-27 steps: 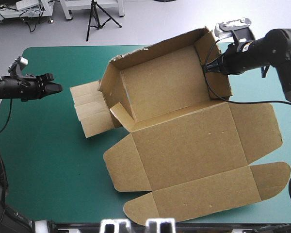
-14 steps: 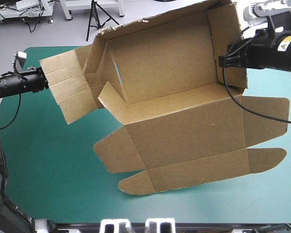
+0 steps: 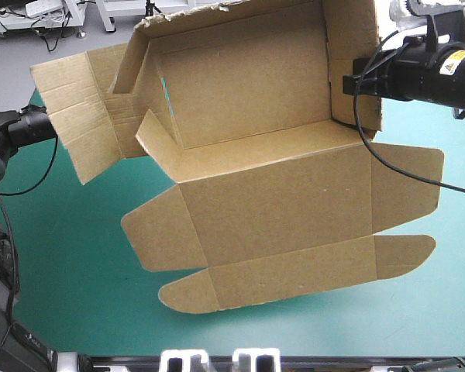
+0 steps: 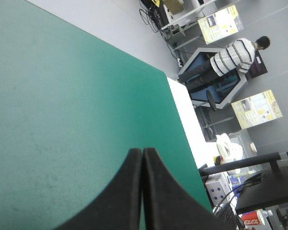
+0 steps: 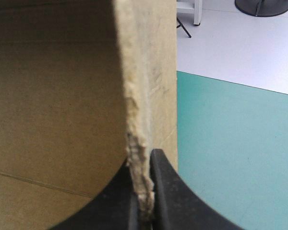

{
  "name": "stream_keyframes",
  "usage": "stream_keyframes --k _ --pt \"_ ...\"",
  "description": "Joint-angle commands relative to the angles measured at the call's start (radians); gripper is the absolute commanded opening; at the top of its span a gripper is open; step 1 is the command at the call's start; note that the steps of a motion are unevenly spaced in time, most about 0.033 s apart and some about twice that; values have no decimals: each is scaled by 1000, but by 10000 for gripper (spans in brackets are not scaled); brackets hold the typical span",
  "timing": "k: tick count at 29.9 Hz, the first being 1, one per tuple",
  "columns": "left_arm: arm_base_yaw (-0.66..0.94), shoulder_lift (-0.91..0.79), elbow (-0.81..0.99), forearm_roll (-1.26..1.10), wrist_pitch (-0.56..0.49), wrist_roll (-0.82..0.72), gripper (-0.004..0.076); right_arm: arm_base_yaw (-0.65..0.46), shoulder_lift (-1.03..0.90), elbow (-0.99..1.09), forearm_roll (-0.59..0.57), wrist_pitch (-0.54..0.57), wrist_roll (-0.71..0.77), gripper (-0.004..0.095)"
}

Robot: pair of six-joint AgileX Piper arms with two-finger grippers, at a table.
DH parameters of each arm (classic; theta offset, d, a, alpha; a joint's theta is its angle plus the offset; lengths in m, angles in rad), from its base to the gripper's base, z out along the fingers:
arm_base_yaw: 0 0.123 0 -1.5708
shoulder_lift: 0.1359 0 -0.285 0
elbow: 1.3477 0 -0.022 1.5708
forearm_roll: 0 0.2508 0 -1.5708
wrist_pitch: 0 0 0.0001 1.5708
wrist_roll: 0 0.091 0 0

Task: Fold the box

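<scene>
The brown box hangs in the air over the table, tray part up with its walls raised, the lid and its flaps drooping toward the front. My right gripper is shut on the box's right wall; in the right wrist view the black fingers pinch the board's ragged edge. The left arm reaches in from the left, and the box's loose left flap hides its gripper in the high view. In the left wrist view the left gripper is shut on nothing, with the table and the room beyond ahead of it.
The teal-green cover lies bare to the left of and in front of the hanging box. The table's far right corner shows ahead of the left gripper. A strip of cover shows beside the held wall.
The right gripper has lifted the box off the table and carried it up. The left flap now covers the left gripper, which has moved up and further in.
</scene>
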Motion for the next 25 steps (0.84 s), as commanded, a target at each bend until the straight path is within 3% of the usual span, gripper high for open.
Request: stream_keyframes --k 1,15,25 --pt "-20 -89 -30 -91 106 7 -8 -2 -3 -27 37 -134 17 -13" --pt "-29 -224 -30 -91 106 -20 -8 -2 137 -27 177 -180 -17 -13" --pt "-98 -263 -30 -84 104 -20 -8 -2 172 -27 170 -207 -20 -13"
